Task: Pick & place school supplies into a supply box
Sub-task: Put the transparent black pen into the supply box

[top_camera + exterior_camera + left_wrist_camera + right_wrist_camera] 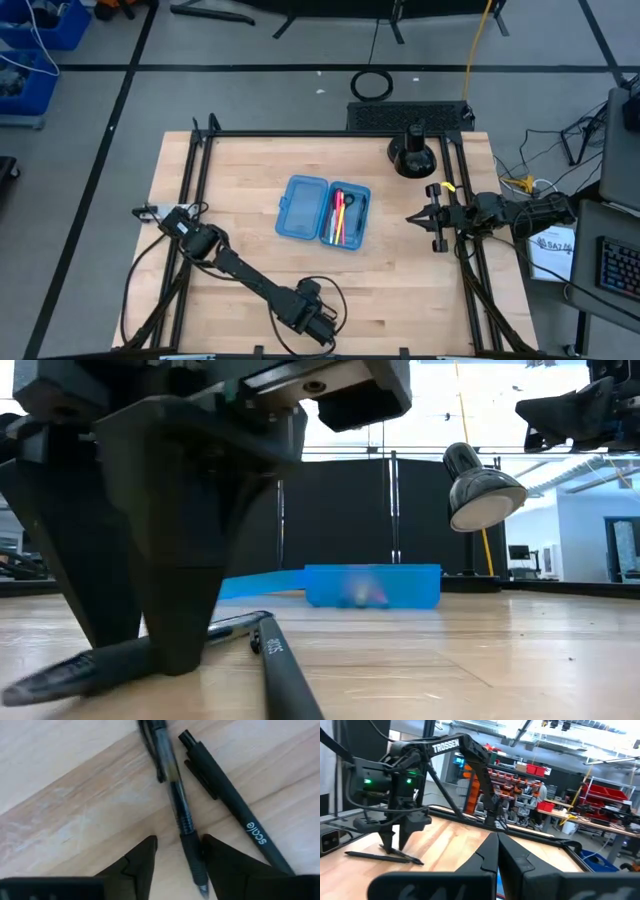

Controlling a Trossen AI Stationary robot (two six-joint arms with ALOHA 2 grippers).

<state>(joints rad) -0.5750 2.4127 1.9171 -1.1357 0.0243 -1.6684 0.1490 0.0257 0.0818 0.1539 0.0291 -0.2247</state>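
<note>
A: At the near edge of the counter (240, 180), the left claw (178, 851) is lowered over two black pens. Its fingers are spread, and the clear-barrelled pen (172, 785) is straddled at its rubber grip. Nothing is pinched yet.

B: And the second pen?

A: The matte black pen (235, 805), printed with white lettering, lies just beside the first, angled, and appears to touch one finger's outer flank. That is the risk: on closing, it could be shoved aside or dragged along and rolled off the counter edge.

B: Grip quality on the clear one?

A: The pen is seen closer to one finger than the other, and is caught near its tip end rather than mid-length. A tail-heavy droop or a swing on lift is judged likely. A slip out of the fingers would be caused by that.

B: Target?

A: The blue pencil case (323, 212) is lying open mid-counter, well apart from the pens; pink and yellow supplies are already held in its right half. A drooping pen could be snagged on the case rim.

B: Right side?

A: The right claw (412, 217) is parked at the right edge, pressed together, empty. No interference is expected from it.
</note>
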